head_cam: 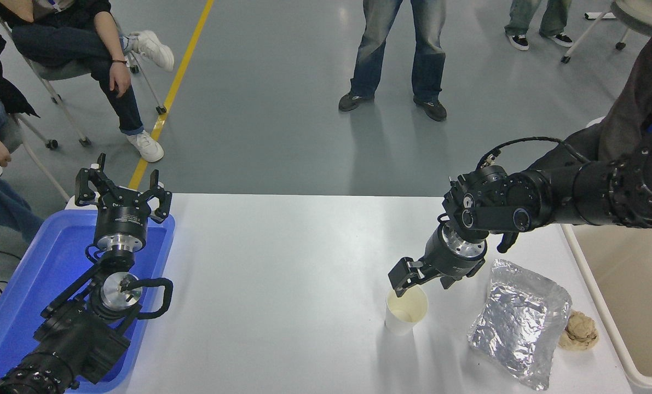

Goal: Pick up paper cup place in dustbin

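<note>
The paper cup [406, 312] stands upright on the white table, right of the middle, its cream inside showing. My right gripper [421, 282] is open and hangs at the cup's far rim, one finger over the rim's far left edge, the other behind the rim at the right. I cannot tell whether it touches the cup. The beige dustbin [627, 284] stands at the table's right edge, partly behind my right arm. My left gripper [122, 189] is open and parked over the blue tray at the lower left.
A crumpled silver foil bag [520, 323] lies just right of the cup, with a small tan lump [578, 331] beside it near the dustbin. The blue tray [24, 290] is at the left edge. People stand and sit beyond the far side.
</note>
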